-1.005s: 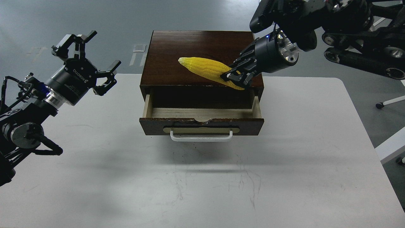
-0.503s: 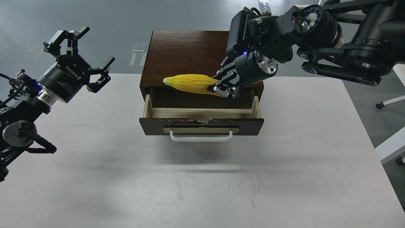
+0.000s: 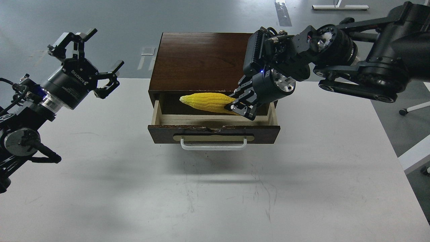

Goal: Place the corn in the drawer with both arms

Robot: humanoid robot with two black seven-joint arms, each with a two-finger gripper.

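Note:
The yellow corn (image 3: 205, 102) lies roughly level, tip to the left, held over the open drawer (image 3: 215, 133) just above its pale wood inside. My right gripper (image 3: 239, 108) is shut on the corn's thick right end, at the drawer's right half. The drawer is pulled out of the dark wooden box (image 3: 201, 60); its white bar handle (image 3: 213, 145) faces me. My left gripper (image 3: 88, 57) is open and empty, raised well to the left of the box, above the table's far left edge.
The box stands at the far middle of the white table (image 3: 215, 188). My right arm's bulky links (image 3: 356, 67) reach in over the table's back right corner. Grey floor lies beyond the table.
My right gripper has carried the corn from above the box top forward and down to the open drawer, turning it level. My left arm has shifted slightly left and back.

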